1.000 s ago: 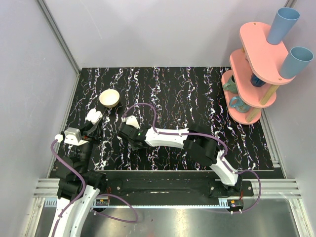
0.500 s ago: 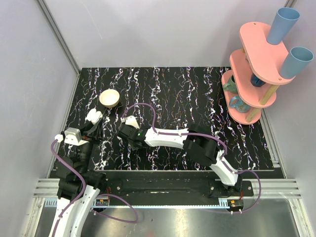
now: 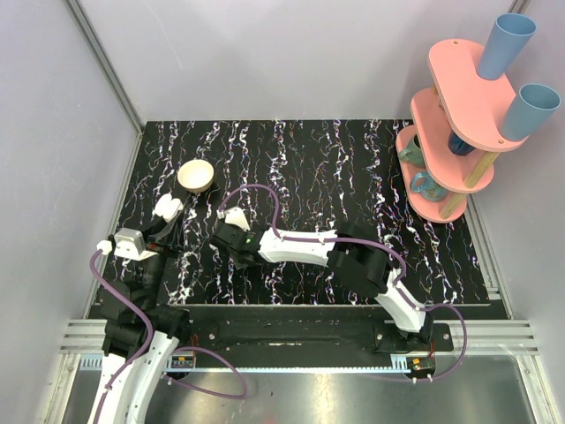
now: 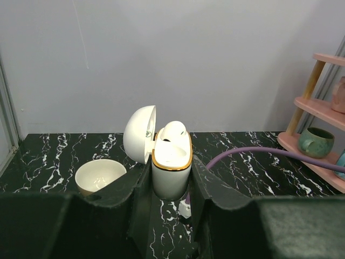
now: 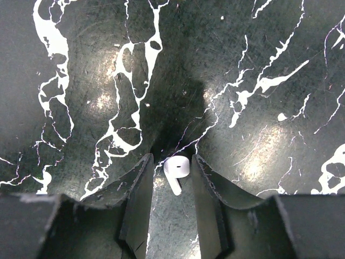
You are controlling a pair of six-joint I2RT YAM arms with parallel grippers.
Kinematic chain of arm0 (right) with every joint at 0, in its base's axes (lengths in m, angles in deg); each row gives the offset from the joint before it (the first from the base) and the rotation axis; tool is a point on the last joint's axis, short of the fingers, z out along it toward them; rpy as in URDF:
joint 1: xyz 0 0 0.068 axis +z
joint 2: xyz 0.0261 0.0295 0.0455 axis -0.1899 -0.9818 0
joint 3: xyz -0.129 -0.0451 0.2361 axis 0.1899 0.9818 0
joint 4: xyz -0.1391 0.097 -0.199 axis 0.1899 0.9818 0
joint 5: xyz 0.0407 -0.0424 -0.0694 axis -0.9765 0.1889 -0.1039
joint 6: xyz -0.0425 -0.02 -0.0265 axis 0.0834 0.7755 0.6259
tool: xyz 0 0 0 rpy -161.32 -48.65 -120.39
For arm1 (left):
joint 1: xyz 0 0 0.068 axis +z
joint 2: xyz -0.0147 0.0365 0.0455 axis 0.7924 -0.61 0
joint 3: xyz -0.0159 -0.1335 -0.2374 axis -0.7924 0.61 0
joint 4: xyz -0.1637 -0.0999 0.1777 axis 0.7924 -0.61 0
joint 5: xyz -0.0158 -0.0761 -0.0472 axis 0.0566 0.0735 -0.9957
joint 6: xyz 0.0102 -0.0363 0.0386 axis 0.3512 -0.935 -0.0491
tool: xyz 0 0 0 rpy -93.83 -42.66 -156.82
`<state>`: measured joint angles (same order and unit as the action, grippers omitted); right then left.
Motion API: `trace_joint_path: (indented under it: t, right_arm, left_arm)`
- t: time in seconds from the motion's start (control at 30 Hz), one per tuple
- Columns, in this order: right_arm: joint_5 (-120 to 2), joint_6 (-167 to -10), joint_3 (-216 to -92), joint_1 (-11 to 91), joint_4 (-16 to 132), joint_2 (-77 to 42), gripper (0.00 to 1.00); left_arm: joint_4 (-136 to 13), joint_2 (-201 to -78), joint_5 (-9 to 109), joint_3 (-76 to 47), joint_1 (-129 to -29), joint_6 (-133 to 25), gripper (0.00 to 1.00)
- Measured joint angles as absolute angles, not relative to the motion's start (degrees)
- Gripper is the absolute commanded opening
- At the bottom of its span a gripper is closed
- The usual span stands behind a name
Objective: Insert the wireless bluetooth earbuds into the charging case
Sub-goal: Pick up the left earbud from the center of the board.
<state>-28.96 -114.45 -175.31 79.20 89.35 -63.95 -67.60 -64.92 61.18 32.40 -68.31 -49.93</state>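
Within the right pincer (image 5: 172,161), an earbud (image 5: 176,168) (not yet pinched).

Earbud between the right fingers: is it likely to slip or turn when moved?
The earbud looks glossy and rounded, so it may slip in the right gripper. It is not pinched yet, so it could pivot. Being tiny, it is probably very light.

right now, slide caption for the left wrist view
Left gripper holds the open charging case upright, one earbud sitting in it.
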Motion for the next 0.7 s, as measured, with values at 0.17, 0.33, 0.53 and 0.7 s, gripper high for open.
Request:
trace_joint_path:
  t: [0.17,0.33,0.53,0.7]
  right_arm:
    - [-28.9,-115.2,-174.8,79.2,89.4,-63.6,0.40]
    - [-29.0,-115.3,-174.1,79.2,89.4,-63.2,0.40]
    - [-29.0,-115.2,-174.1,79.2,89.3,-63.2,0.40]
    - [-29.0,-114.9,-174.1,79.2,89.3,-63.2,0.40]
  left_arm:
    - [-67.3,-64.9,61.0,32.4,-68.2,-50.0,0.00]
    - [-67.2,-64.9,60.8,32.4,-68.2,-50.1,0.00]
    - [-67.2,-64.9,60.8,32.4,-68.1,-50.2,0.00]
    - [-67.2,-64.9,60.8,32.4,-68.1,-50.2,0.00]
